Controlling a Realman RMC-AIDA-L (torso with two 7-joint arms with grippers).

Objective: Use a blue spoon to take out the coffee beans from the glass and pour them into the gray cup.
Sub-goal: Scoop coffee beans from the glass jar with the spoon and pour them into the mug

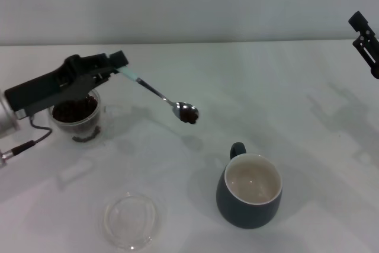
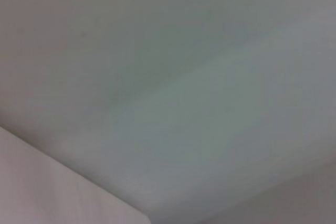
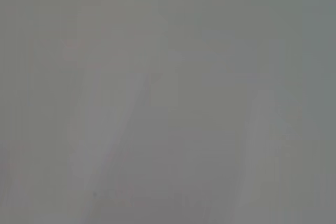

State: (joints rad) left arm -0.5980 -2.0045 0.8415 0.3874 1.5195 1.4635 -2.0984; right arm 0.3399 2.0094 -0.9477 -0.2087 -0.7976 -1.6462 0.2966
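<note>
In the head view my left gripper (image 1: pixel 116 64) is shut on the pale blue handle of the blue spoon (image 1: pixel 159 94), held above the table. The spoon's metal bowl carries coffee beans (image 1: pixel 189 114) and hangs between the glass and the gray cup, up and left of the cup. The glass (image 1: pixel 76 117), clear and holding many dark beans, stands at the left, partly behind my left arm. The gray cup (image 1: pixel 249 191), cream inside and showing no beans, stands at the front right of centre with its handle toward the back. My right gripper (image 1: pixel 366 42) is raised at the far right edge.
A flat round clear glass dish (image 1: pixel 131 220) lies near the front edge, left of the cup. The white table (image 1: pixel 284 87) runs to a pale back wall. Both wrist views show only blank pale surface.
</note>
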